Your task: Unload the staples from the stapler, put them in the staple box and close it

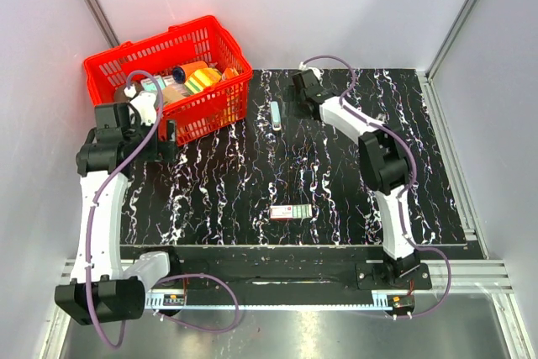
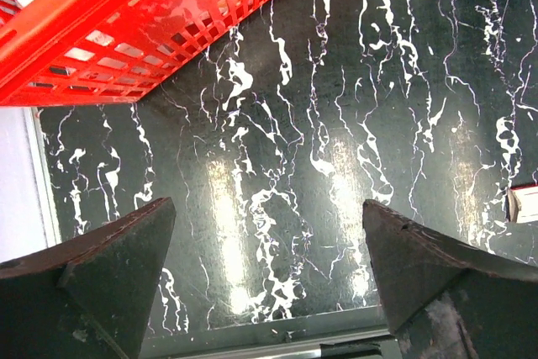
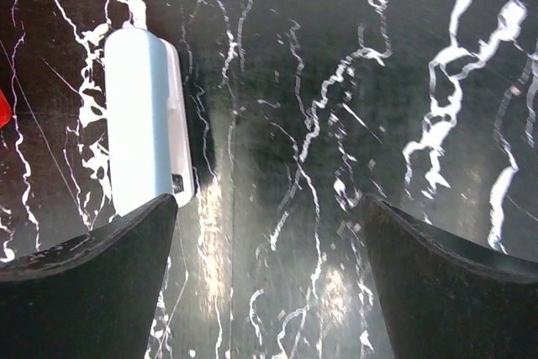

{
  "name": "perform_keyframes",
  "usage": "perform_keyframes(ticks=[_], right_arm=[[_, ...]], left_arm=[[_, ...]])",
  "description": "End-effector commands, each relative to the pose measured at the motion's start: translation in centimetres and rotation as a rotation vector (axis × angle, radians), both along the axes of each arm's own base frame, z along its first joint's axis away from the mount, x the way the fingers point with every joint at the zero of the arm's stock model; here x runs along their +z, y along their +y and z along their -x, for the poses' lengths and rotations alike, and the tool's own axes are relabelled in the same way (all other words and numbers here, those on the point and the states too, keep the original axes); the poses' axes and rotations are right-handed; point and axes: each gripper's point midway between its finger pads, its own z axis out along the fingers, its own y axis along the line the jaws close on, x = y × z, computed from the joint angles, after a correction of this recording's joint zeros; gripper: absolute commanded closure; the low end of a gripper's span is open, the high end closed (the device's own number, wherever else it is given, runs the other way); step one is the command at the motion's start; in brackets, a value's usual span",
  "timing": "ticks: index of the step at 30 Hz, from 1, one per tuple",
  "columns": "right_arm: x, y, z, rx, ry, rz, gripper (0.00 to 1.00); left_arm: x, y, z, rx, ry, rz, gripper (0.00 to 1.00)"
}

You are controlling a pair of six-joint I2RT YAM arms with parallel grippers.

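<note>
Right gripper (image 3: 269, 203) spread wide and empty, arm extended toward far edge, stapler (image 3: 143, 115) flat just beside one finger; left gripper (image 2: 269, 208) also agape, near red basket (image 1: 168, 73) at far-left corner.

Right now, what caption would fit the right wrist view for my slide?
Right arm's open fingers over the black marbled table, the pale blue stapler lying to one side of the gap.

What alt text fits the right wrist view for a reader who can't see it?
The pale blue stapler lies on the black marbled table, off to the picture's left beside one finger of the open right hand. The gap between the fingers shows only bare table.
</note>
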Motion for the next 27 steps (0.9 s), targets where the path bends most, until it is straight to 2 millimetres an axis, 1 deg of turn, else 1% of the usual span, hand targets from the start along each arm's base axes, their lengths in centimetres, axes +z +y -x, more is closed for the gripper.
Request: perform_keyframes(ticks=[1, 6, 10, 14, 17, 19, 23, 27], right_arm=[[1.7, 3.4, -2.4, 0.11, -0.123, 0.055, 0.06], [0.7, 4.8, -3.3, 0.157, -0.125, 0.061, 0.08], [0.3, 6.9, -3.1, 0.215, -0.133, 0.036, 0.1], [0.0, 8.4, -2.6, 0.228, -0.136, 0.035, 0.11], [-0.6, 9.0, -2.6, 0.228, -0.129, 0.04, 0.14], [-1.6, 9.2, -2.6, 0.222, -0.1, 0.047, 0.18], [-2.0, 9.9, -2.6, 0.217, -0.083, 0.044, 0.33], [-2.4, 9.7, -2.7, 0.184, -0.063, 0.064, 0.47]], left_arm=[[0.2, 0.3, -0.5, 0.016, 0.011, 0.034, 0.01], [-1.0, 0.5, -0.7, 0.019, 0.046, 0.039, 0.01], [-1.6, 0.4, -0.7, 0.019, 0.052, 0.05, 0.01], [-2.3, 0.4, -0.6, 0.015, 0.065, 0.05, 0.01], [-2.6, 0.5, -0.4, 0.018, 0.07, 0.039, 0.01], [-2.8, 0.8, -0.1, 0.024, 0.07, 0.025, 0.01], [-3.0, 1.3, 0.4, 0.035, 0.065, -0.004, 0.01], [-3.4, 1.5, 0.9, 0.041, 0.066, -0.017, 0.01]])
